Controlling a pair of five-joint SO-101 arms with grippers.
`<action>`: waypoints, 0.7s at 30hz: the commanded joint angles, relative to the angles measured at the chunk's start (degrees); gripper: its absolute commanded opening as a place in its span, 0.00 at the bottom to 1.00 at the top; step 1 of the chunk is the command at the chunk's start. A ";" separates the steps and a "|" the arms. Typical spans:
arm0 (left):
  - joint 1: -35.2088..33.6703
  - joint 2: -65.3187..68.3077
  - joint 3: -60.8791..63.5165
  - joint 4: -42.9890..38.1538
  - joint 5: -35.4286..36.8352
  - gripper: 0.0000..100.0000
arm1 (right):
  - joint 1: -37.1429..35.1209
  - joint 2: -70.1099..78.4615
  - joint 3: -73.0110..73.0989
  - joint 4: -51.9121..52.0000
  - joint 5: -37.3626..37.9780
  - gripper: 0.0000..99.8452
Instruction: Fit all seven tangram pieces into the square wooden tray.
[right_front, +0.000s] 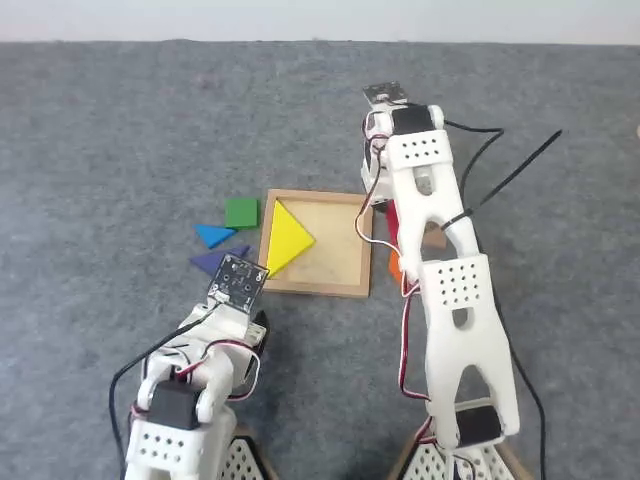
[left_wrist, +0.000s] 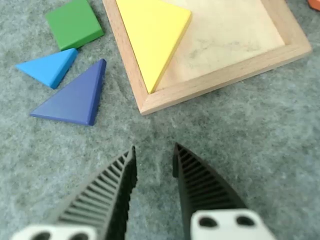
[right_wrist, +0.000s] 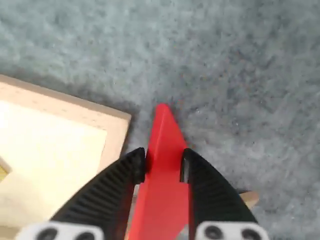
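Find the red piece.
The red piece is gripped in the right claw, off a corner of the wooden tray; in the high view, beside its right edge.

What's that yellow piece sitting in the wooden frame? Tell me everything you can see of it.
The yellow triangle is a large, flat piece with crisp edges, seemingly painted wood. It lies flat inside the square wooden tray, its long side along one wall, running nearly that wall's length, its square corner pointing towards the tray's middle. Nothing else touches it.
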 joint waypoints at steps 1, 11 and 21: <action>-0.44 -0.97 -0.66 0.18 0.53 0.12 | -0.31 -1.54 0.09 2.51 -0.09 0.09; -0.44 -0.97 -0.66 0.18 0.53 0.12 | 7.60 -1.98 0.00 2.33 3.52 0.06; -0.44 -0.97 -0.66 0.18 0.53 0.12 | 9.27 -1.54 0.09 2.33 7.47 0.01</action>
